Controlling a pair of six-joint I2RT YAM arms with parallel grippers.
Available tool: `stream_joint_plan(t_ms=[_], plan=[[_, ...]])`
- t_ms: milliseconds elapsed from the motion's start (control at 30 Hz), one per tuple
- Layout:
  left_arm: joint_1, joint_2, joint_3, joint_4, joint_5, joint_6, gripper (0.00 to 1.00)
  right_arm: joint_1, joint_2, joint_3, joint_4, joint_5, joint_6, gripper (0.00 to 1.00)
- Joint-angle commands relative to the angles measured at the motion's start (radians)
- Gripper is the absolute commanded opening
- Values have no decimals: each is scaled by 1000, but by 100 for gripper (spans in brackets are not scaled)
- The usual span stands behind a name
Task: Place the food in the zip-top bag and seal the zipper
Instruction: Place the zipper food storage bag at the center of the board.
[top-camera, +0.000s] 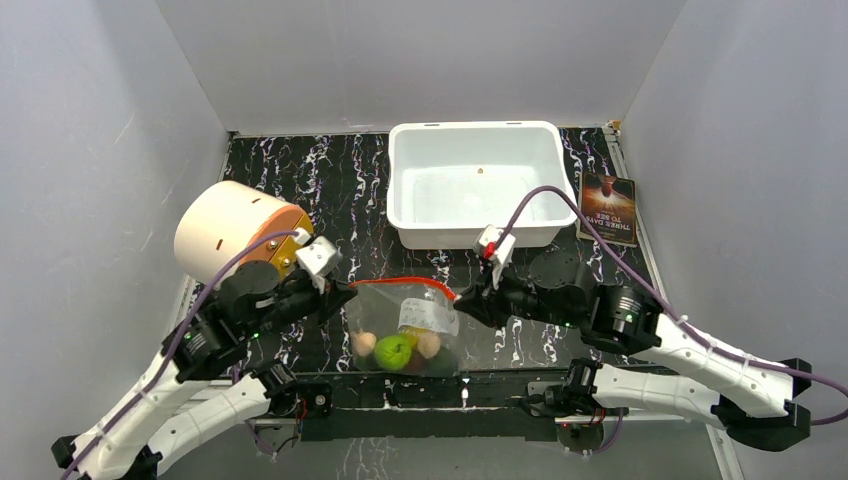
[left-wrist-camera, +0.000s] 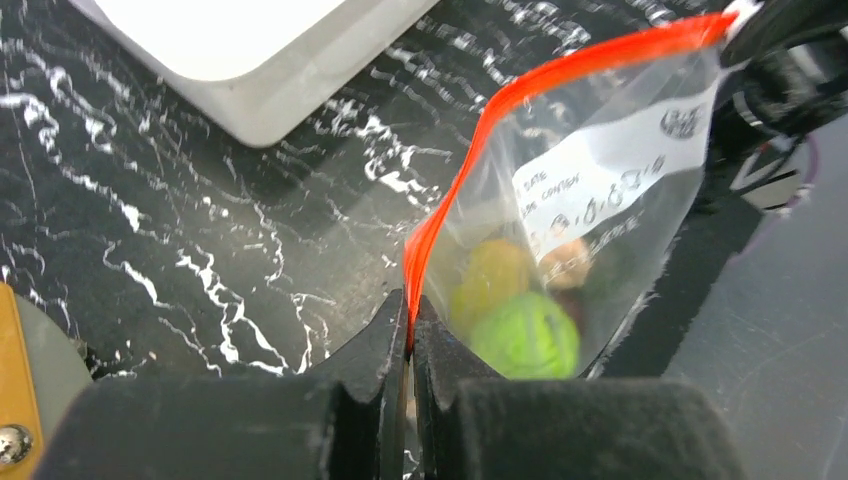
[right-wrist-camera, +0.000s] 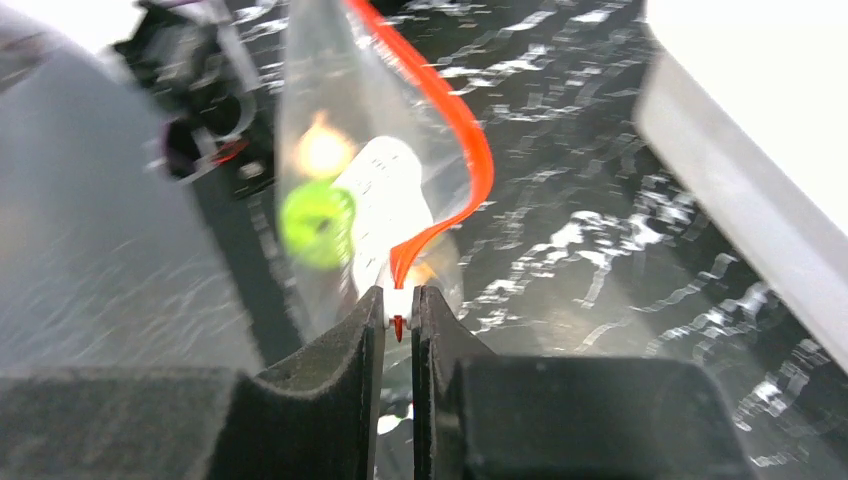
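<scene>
The clear, crinkly plastic zip-top bag (top-camera: 405, 330) hangs stretched between the two arms. It is near the front edge of the black, white-veined marble-pattern surface (top-camera: 340, 180), in front of the white rectangular plastic tub (top-camera: 470, 185). Whether the bag's bottom touches the surface cannot be told.

The left claw (left-wrist-camera: 410, 335) is closed to a sliver on the left end of the thin red-orange zipper strip (left-wrist-camera: 520, 95). The right claw (right-wrist-camera: 398, 312) pinches the strip's other end just as tightly, with a small white tab showing between its fingers. Seen from above, the strip bows upward between them. Whether the mouth is pressed shut along its length is hard to make out.

Inside, a bright green round lime (top-camera: 393, 352) lies at the bottom, flanked by two beige garlic-like bulbs (top-camera: 364, 343). A yellow-orange mango piece (left-wrist-camera: 490, 275) sits just beside the lime. Dark shapes behind the white label patch (left-wrist-camera: 600, 180) and in the bag's lower right corner are too dim to identify. The right wrist view is blurred, so the lime there is only a green smear.

A cream cylinder with an orange end (top-camera: 235, 230) lies at the left, partly hidden by the left arm. A dark printed card (top-camera: 607, 208) lies just right of the tub.
</scene>
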Motion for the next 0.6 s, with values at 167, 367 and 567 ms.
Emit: stream_joint_plan(t_ms=[167,367,567], plan=[[8,307,-135,199,-277,7,0,-128,189,-107,211,458,-67,16],[13,535,-62,214,-401,1,0,-310,233,-146,324,373,-99,34],[16,585,-12,242,-513,-7,17,-319,272,-100,336,422,-99,51]])
